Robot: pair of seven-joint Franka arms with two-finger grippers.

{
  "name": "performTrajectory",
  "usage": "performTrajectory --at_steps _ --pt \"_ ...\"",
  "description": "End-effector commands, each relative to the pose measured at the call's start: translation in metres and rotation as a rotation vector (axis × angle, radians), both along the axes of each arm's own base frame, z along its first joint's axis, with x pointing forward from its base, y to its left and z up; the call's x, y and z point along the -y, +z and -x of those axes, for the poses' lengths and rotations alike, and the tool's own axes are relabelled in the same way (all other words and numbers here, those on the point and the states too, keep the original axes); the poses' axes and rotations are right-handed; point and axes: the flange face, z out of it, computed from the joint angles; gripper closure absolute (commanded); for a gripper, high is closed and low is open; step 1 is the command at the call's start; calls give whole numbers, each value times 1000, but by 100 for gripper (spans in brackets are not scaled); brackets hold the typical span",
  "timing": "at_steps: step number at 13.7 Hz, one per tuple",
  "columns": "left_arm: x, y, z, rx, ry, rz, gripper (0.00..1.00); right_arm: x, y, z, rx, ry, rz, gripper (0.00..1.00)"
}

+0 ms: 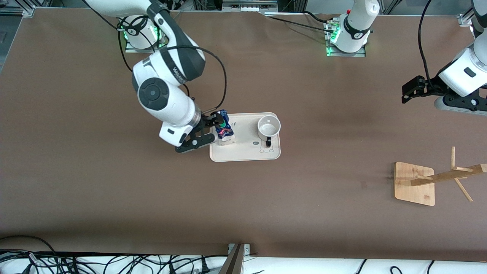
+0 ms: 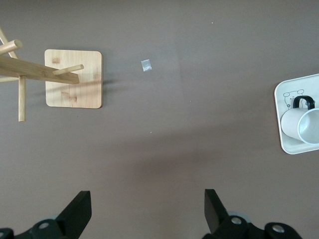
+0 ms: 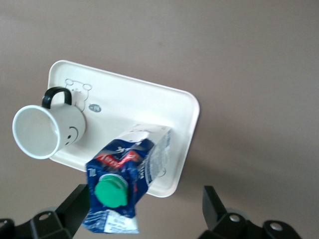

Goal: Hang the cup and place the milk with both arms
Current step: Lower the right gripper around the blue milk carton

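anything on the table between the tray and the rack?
Almost bare: brown table between tray and wooden rack. The left wrist view shows one small pale scrap near the rack's base.

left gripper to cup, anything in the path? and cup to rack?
Nothing visible. The left gripper, jaws open, hangs over bare table toward the left arm's end; only tabletop lies between it and the cup on the tray. Tabletop between cup and wooden rack is bare too. The milk sits toward the right arm's end, at the right gripper.

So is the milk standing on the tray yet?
Yes, upright: the milk stands on the tray at its edge, cap up. The right hand is open near it.
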Motion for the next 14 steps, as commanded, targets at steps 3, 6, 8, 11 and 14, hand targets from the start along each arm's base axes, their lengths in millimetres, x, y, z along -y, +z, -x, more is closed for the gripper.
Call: performTrajectory --at_steps 3,6,8,11,14 --pt "1 2 2 -5 -15 -24 0 -30 -2 19 -5 20 -9 0" --pt "1 2 2 -5 -15 -25 0 -31 -15 20 -25 19 3 0" --pt "1 2 2 -5 -15 -24 0 -29 -19 18 -31 18 7 0" --pt "1 2 2 -5 -15 -24 0 -28 -25 18 -38 26 13 0" --pt "1 2 2 -5 -15 -24 0 -28 -35 19 -48 30 19 0"
